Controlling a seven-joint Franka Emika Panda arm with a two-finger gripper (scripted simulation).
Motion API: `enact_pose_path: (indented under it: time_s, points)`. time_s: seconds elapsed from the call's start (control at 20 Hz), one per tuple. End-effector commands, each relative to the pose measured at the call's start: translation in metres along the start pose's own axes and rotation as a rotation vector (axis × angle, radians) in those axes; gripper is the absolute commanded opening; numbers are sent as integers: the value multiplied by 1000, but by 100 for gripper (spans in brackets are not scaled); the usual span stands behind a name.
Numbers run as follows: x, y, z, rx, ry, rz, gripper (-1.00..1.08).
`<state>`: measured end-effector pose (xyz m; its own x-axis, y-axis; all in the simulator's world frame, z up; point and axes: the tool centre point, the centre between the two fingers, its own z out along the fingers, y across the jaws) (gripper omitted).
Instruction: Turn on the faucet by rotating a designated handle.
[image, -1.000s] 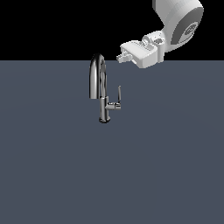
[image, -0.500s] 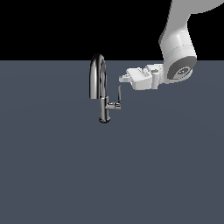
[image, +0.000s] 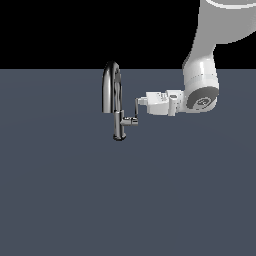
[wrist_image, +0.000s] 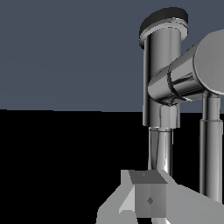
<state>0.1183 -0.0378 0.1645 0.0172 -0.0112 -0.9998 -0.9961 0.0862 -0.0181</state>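
Exterior view shows the gripper (image: 140, 102) held level, its tip right at the upper end of the handle (image: 136, 109), and they look to be touching. Whether the fingers are spread or pressed together cannot be told: in this view they merge into one small pale block, and in the wrist view only one grey finger (wrist_image: 148, 199) shows plainly, cut off by the picture's edge. Behind the gripper the white arm (image: 200, 90) bends at a round joint and rises out of the picture at the exterior view's upper right, so most of it is cut off.

No brand, label or writing can be read on the arm or on the faucet (image: 114, 100).

The handle is a thin chrome blade standing roughly upright on a short stub that sticks out from the faucet body toward the exterior view's right. In the wrist view the stub (wrist_image: 183, 81) appears as a thick shiny cylinder crossing the slim body, with the handle (wrist_image: 210, 144) as a narrow bar beside it; its end runs out of the picture.

The faucet stands on the dark grey floor (image: 125, 200), left of the gripper in the exterior view. Its tall arched spout curves over and down beside the slim body, which ends in a small round base (image: 118, 137). Beyond the far edge of the floor everything is black.
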Motion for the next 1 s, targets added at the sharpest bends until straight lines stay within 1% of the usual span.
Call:
enact_pose_path:
  time_s: [0.0,0.3,0.95]
  points:
    - [3,-1,1,10,-9,8,-100]
    - [3,-1,1,10,-9,8,-100]
    - [0,29,2,10,-9,8,-100]
